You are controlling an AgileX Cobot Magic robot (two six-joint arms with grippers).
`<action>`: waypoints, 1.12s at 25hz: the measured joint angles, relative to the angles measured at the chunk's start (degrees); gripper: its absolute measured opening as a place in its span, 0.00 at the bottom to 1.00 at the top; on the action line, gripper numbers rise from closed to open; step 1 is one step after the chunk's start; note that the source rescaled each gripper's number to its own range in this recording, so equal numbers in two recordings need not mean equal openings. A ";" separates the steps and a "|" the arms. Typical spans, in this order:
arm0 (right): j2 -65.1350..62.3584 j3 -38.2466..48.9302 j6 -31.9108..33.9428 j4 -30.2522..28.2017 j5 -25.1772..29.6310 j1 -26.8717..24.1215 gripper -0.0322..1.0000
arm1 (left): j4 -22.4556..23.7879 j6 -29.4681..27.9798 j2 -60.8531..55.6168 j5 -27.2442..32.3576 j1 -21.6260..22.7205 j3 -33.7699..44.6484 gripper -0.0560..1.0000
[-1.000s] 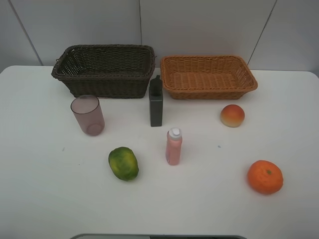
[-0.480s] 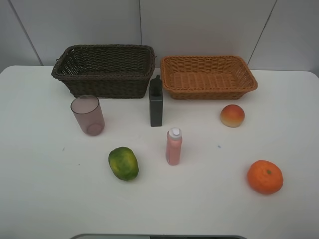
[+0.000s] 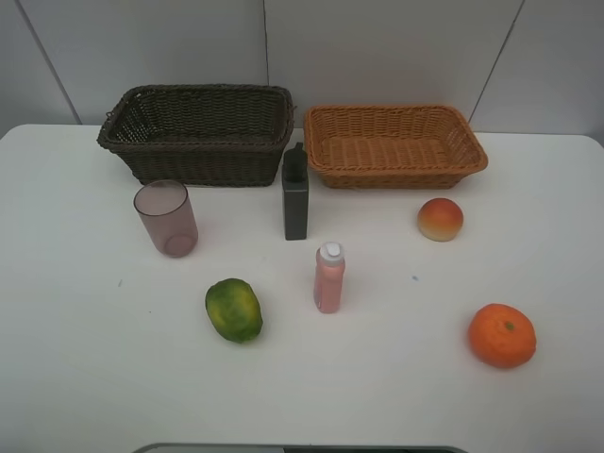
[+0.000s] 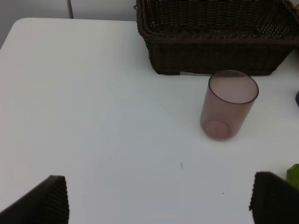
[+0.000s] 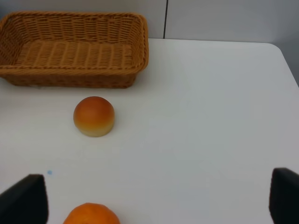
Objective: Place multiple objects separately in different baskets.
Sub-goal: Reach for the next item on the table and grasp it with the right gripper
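Observation:
On the white table stand a dark brown basket and an orange-tan basket, side by side at the back. In front of them are a mauve cup, a dark grey flat bottle, a pink white-capped bottle, a green fruit, a peach-like fruit and an orange. My left gripper is open, well short of the cup and the brown basket. My right gripper is open, with the orange and the peach-like fruit ahead of it.
The table ends at a white panelled wall behind the baskets. A grey edge shows at the table's front. No arm appears in the high view. A sliver of the green fruit shows beside my left gripper's finger.

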 joint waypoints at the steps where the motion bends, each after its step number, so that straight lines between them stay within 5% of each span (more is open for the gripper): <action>1: 0.00 0.00 0.00 0.00 0.00 0.00 1.00 | 0.00 0.00 0.00 0.00 0.00 0.00 1.00; 22: 0.06 0.00 0.00 0.00 0.00 0.00 1.00 | 0.00 0.00 0.00 0.00 0.00 0.00 1.00; 28: 12.58 -0.18 0.00 0.31 -0.18 0.00 1.00 | 0.00 0.00 0.00 0.00 0.00 0.00 1.00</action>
